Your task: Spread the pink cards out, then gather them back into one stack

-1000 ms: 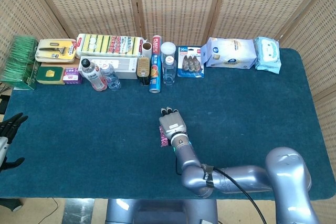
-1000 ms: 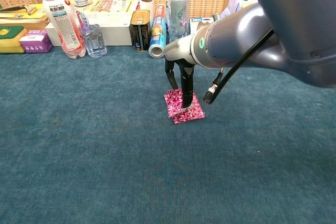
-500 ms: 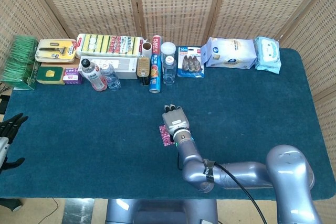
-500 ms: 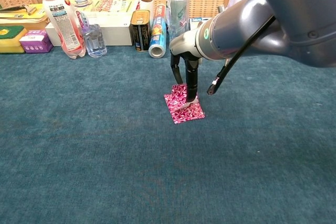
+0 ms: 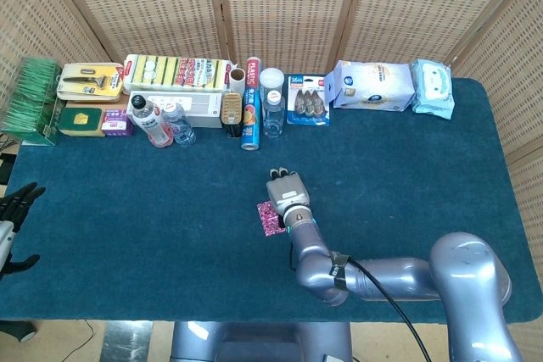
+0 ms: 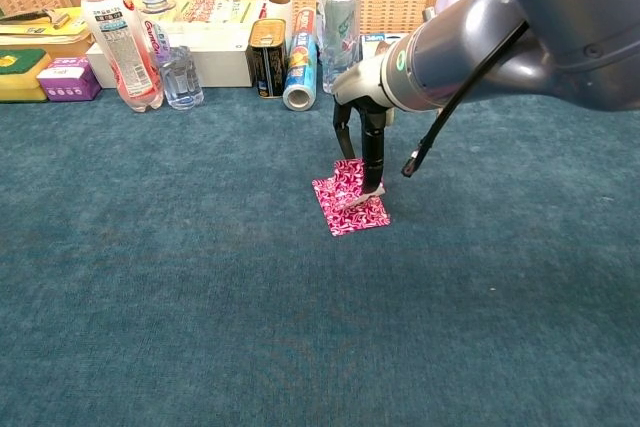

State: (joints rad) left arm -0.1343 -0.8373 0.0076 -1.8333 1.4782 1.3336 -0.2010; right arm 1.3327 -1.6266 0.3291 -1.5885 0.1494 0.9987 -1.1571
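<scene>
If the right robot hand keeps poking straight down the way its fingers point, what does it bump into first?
The small stack of pink patterned cards. The right robot hand points its fingers down at the stack's far right edge and already seems to touch it; under that lies only the dark teal felt table.

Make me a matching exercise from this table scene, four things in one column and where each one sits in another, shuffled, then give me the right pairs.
Things:
1. pink cards
2. right hand
3. left hand
4. wipes pack

Places:
A. back row, right part of the table
B. far left edge of the table
C. middle of the blue cloth
D. over the stack, fingers touching it

Pairs: 1-C, 2-D, 3-B, 4-A
</scene>
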